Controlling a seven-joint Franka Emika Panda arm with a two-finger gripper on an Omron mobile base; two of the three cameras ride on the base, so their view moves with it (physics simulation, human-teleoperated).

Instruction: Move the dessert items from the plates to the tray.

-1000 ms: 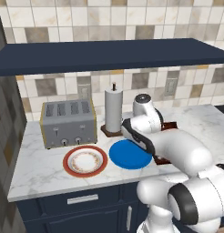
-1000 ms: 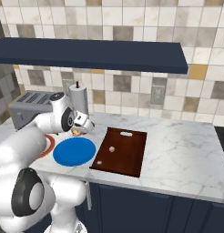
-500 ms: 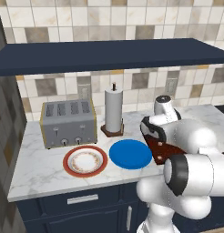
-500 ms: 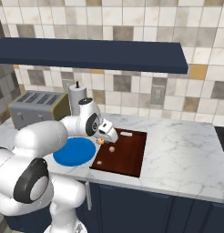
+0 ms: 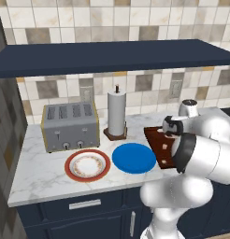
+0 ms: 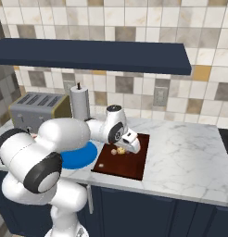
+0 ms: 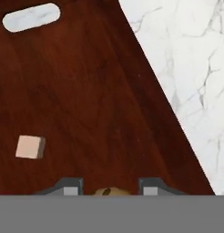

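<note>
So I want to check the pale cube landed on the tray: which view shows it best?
The hand view: the pale cube lies large and unobstructed on the dark tray. The right base view shows it as a speck in the tray's middle. In the left base view it is a small pale speck.

light: even, bright | shadows: soft, faint | render: sharp, no glare or blur

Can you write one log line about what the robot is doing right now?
hand: holding cookie over tray | cube: on tray | blue plate: bare
</note>
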